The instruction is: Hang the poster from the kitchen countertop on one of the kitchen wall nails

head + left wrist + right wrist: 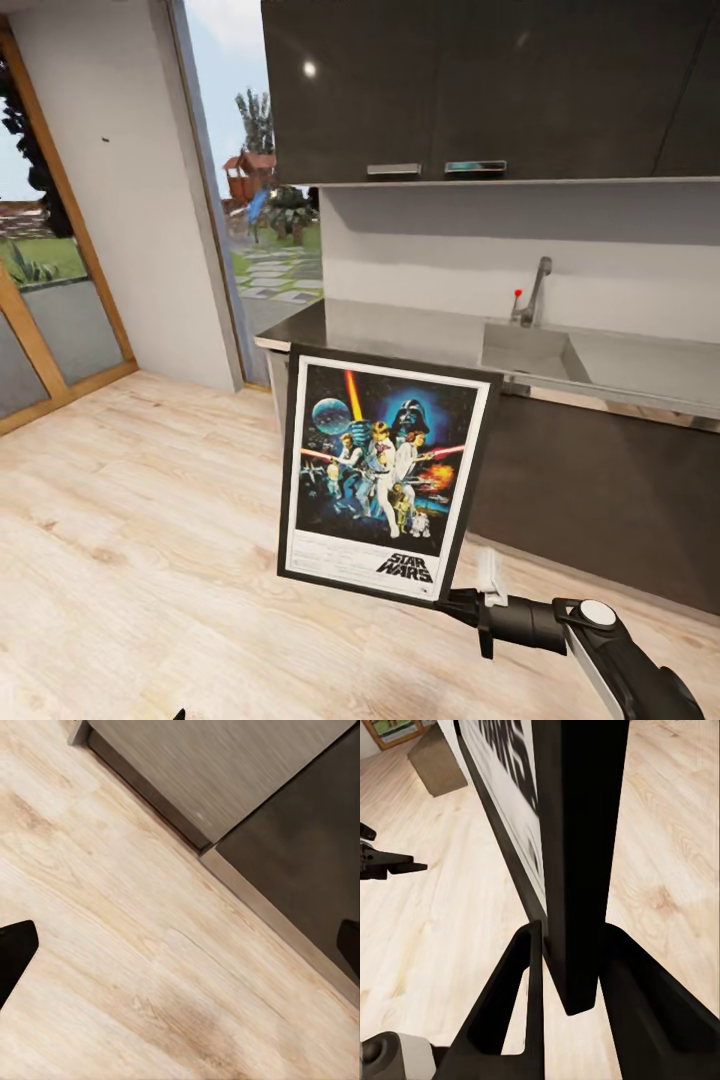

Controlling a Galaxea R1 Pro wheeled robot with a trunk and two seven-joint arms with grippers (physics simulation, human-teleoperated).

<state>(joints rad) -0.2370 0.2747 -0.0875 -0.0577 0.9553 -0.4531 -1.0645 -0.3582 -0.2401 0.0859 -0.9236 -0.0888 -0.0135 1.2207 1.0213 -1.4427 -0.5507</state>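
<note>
A kitchen with dark cabinets (440,90) and a light wood floor (130,540) is seen, with the poster (385,472) held up in front of the countertop (400,330).

The poster is kept upright and slightly tilted, clear of the dark grey countertop, whose sink (530,352) and tap (537,290) are seen behind it to the right. Its lower right corner is clamped by the right gripper (462,600); in the right wrist view the black frame edge (577,870) is gripped between the two fingers (521,1005). A tiny dark nail (104,138) is seen on the pale wall panel (120,200) to the left, well apart from the poster. In the left wrist view the left gripper's dark fingertips (15,952) are spread wide over the floor, with nothing held.
</note>
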